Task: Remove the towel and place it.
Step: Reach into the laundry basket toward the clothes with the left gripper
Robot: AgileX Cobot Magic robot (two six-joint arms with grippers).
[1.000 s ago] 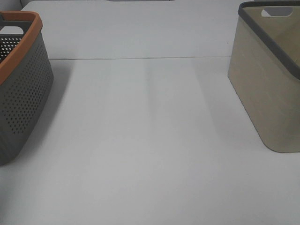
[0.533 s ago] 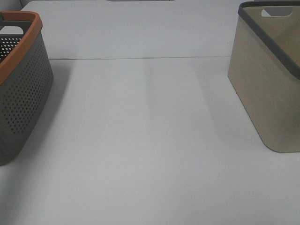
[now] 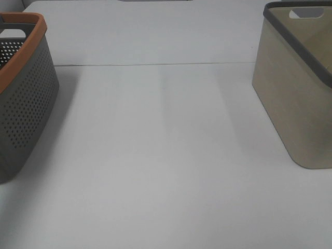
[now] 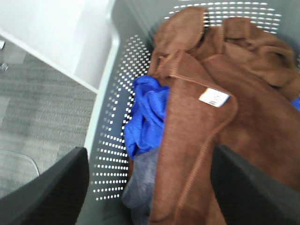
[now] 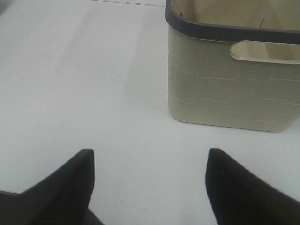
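Bench (image 3: 166, 155): white, wide, carrying one basket at each side, the ground between them bare. Grey basket (image 3: 23, 114): perforated walls, orange rim, on the left side of the bench; holds laundry. Beige basket (image 3: 293, 98): solid walls, dark grey rim, handle slot, on the right side, well apart from the grey one; what shows of its inside looks empty. Towel (image 4: 225, 122): reddish-brown, stitched hem, lying crumpled on top of the heap inside the grey basket, not yet lifted; its heaped length runs away from the left hand toward the far perforated wall, crosswise to the line between the two fingers. Left hand (image 4: 149, 150): fingers spread wide, gripping nothing, poised over the grey basket with the towel directly below; judged much the nearer hand and the one to take it by a straight descent. Right hand (image 5: 150, 152): fingers spread wide, nothing between them, over bare bench near the beige basket. Blue cloth (image 4: 147, 112): bunched beside and partly under the towel. Grey cloth (image 4: 140, 185): under both. Tag (image 4: 214, 97): small, white, on the towel's hem, facing up.
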